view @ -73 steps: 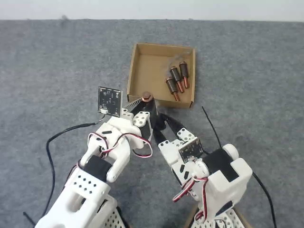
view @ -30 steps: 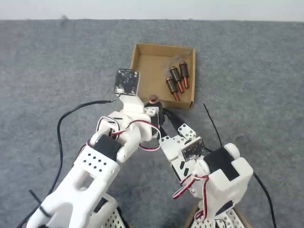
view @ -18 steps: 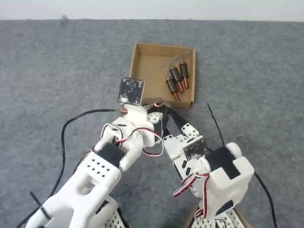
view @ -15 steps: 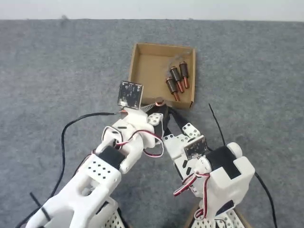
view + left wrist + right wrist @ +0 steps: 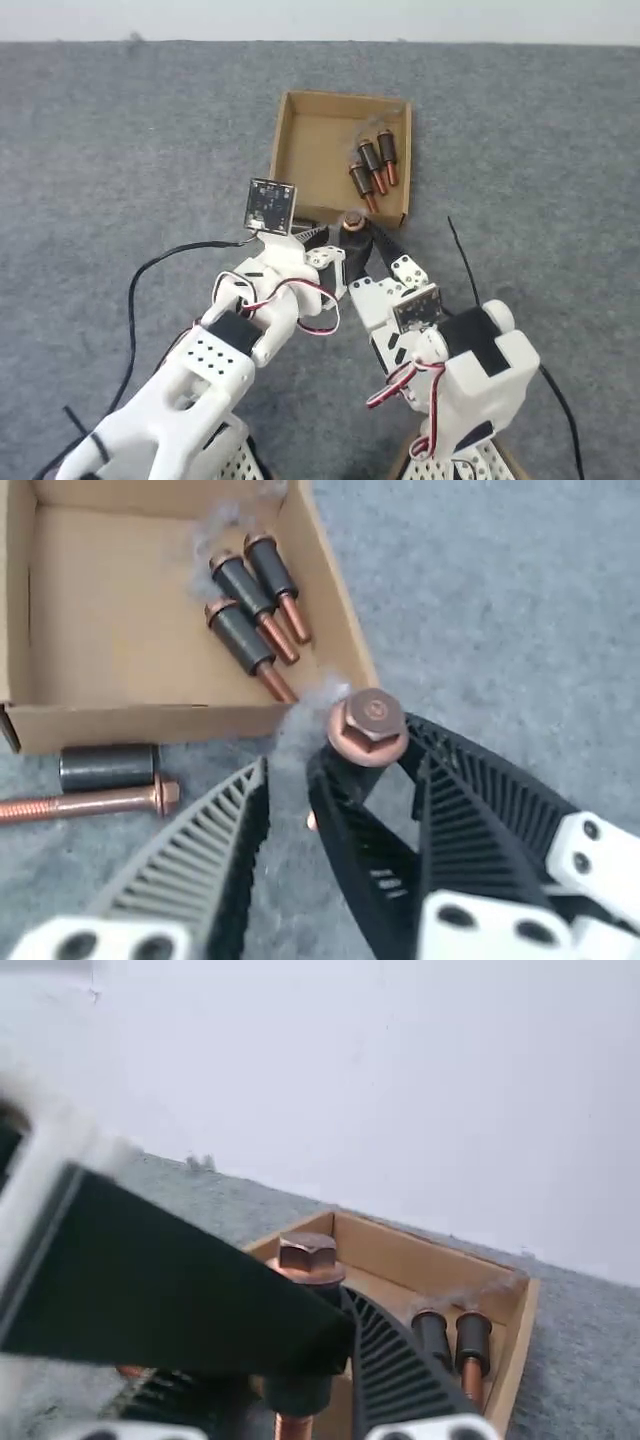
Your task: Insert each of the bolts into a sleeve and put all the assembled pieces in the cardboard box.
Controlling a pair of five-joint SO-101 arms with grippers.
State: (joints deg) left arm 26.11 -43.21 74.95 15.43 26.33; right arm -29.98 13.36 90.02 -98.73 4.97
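Standing roughly upright between the fingers of the right claw, an assembled piece is pinched around its dark sleeve, with the copper hexagonal head showing on top. It is held above the grey carpet, just on the near side of the cardboard box and toward the right end of the box's near wall. The left claw is placed close on the left of the piece with its jaws spread, and carpet is seen through the gap between them. Whether its right-hand finger touches the piece cannot be told, since the sleeve is hidden behind that finger. Three finished pieces are laid inside the box in its right half, near the right wall, side by side, with heads pointed far and copper tips pointed near. Just outside the near wall, on the carpet, a loose sleeve is laid on its side along the wall. A loose bolt is laid just beside it on the near side, roughly parallel, with its head end turned toward the held piece.
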